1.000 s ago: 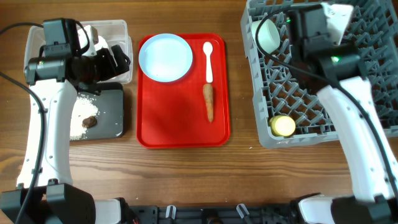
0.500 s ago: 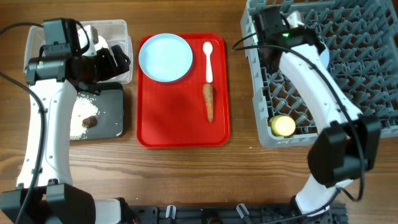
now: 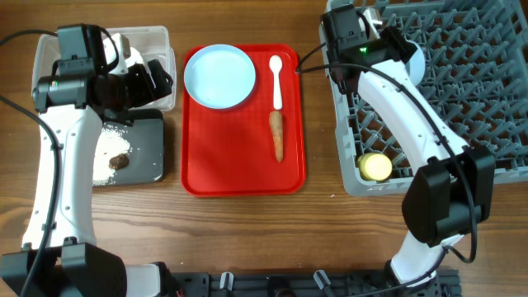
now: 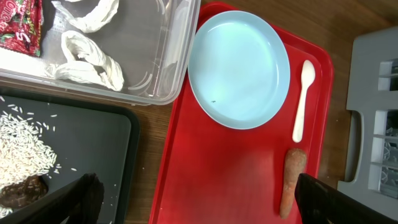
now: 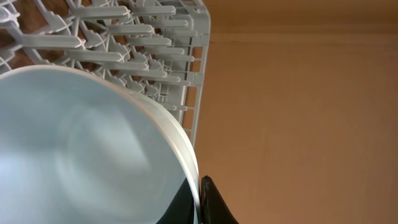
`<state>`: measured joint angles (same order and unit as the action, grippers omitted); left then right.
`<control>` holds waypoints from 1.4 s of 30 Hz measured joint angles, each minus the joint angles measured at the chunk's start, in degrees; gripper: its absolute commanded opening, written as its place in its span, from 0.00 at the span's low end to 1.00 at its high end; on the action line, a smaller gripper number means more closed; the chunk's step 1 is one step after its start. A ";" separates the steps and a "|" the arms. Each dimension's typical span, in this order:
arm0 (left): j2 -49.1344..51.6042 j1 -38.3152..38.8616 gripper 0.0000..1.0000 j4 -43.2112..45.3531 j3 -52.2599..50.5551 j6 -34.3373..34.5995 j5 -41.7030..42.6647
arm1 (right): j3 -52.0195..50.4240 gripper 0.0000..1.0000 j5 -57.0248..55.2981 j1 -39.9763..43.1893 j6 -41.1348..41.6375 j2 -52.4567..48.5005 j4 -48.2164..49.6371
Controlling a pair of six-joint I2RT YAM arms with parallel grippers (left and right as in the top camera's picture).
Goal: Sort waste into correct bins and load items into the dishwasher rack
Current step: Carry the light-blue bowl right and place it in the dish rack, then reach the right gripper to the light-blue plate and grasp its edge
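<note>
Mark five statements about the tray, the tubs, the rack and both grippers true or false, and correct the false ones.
1. The carrot lies in the clear tub. False: it lies on the red tray, just below the white spoon.
2. The yellow cup sits in the dishwasher rack. True.
3. The left gripper is shut on the plate. False: it is open and holds nothing; the plate lies on the red tray.
4. The crumpled white paper is in the clear tub. True.
5. The right gripper is shut on the rim of a bowl. True.
</note>
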<state>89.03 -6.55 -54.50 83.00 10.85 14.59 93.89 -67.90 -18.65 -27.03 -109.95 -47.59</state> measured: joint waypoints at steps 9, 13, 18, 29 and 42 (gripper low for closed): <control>0.00 0.00 1.00 0.00 0.00 0.00 0.00 | -4.15 0.04 -0.02 -2.05 -2.29 -0.44 0.35; 0.00 0.00 1.00 0.00 0.00 0.00 0.00 | -4.61 0.04 -1.20 -3.08 -4.02 -2.62 1.75; 0.00 0.00 1.00 0.00 0.00 0.00 0.00 | -4.61 0.04 -2.73 -3.13 -6.75 -3.58 3.30; 0.00 0.00 1.00 0.00 0.00 0.00 0.00 | -4.61 0.04 -3.52 -4.63 -11.06 -4.28 6.10; 0.00 0.00 1.00 0.00 0.00 0.00 0.02 | -4.61 0.65 -0.81 -13.46 -12.22 -4.28 6.12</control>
<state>89.03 -6.55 -54.50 83.00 10.85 14.61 89.27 -68.71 -32.12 -39.24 -114.24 -41.47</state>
